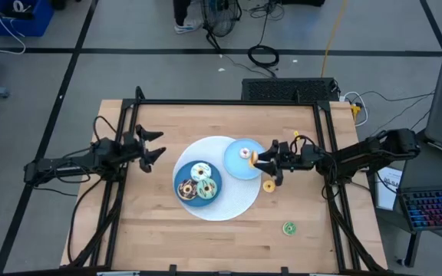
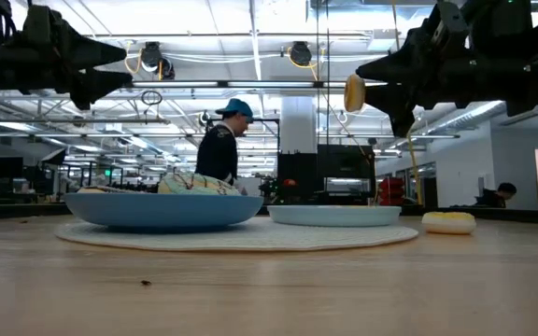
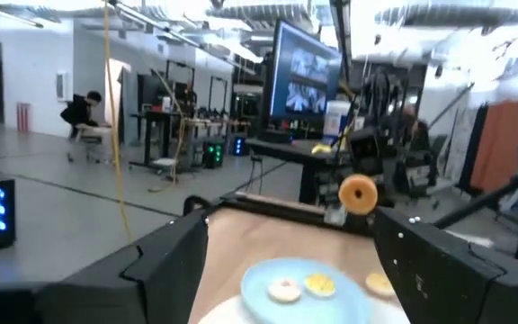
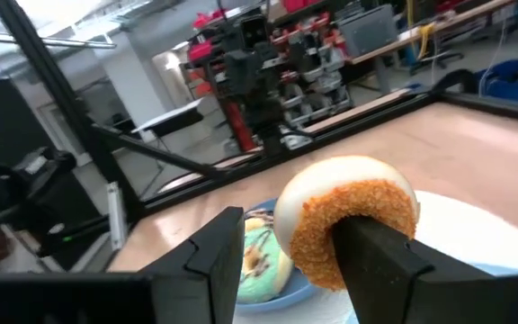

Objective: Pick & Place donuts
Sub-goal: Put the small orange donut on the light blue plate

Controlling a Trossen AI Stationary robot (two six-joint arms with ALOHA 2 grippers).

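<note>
My right gripper is over the near-right rim of the small blue plate and carries a tiny orange-bottomed donut, which the low view shows high above the table. That plate holds one pale and one yellow tiny donut. The larger blue plate holds the white, brown and green donuts. A yellow donut lies flat at the mat's edge, and a green one lies on the bare wood. My left gripper hangs open in the air left of the mat. My right gripper has the orange donut on one finger, which goes in at the donut's hole. The other finger stands outside the ring's rim; whether it touches the rim I cannot tell. The fingers reach in level from the table's right. The donut is lifted clear, standing on edge.
Both plates sit on a round white mat in the middle of the wooden table. A black frame runs along the table's sides. There is bare wood near the front edge and on the left. A person stands in the room beyond.
</note>
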